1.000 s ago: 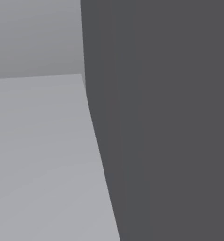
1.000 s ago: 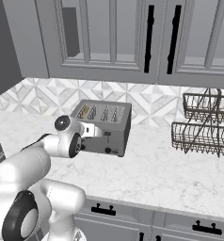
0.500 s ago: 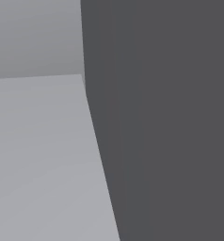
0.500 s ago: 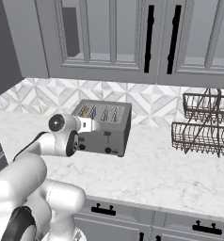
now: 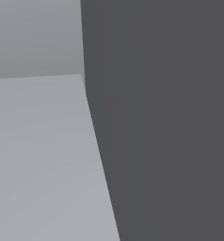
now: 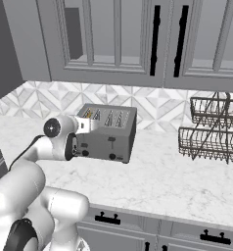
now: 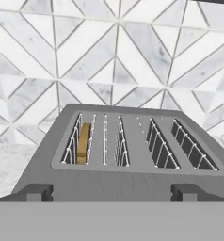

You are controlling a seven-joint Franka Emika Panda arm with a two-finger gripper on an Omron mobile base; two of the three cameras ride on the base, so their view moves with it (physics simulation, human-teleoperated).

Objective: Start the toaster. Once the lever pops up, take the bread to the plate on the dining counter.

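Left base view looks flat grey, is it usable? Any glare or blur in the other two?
Left base view: flat grey surfaces and a dark panel, nothing of the task. Right base view: sharp, even light, no glare, toaster and wire baskets clear. Hand view: sharp, bread readable in the leftmost slot.

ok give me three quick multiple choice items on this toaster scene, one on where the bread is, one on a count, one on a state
1. Where is the bread?
A. on the counter
B. in the toaster's leftmost slot, as the hand view shows it
C. in the wire rack

2. How many slots does the toaster top have?
A. two
B. four
C. six

3. How does the bread sit?
A. upright on edge in the slot
B. flat on top
C. leaning on the wall

Answers: 1 B, the tan slice stands between the left slot's wires. 2 B, the hand view shows four openings. 3 A, just its thin edge shows, sunk in the slot.
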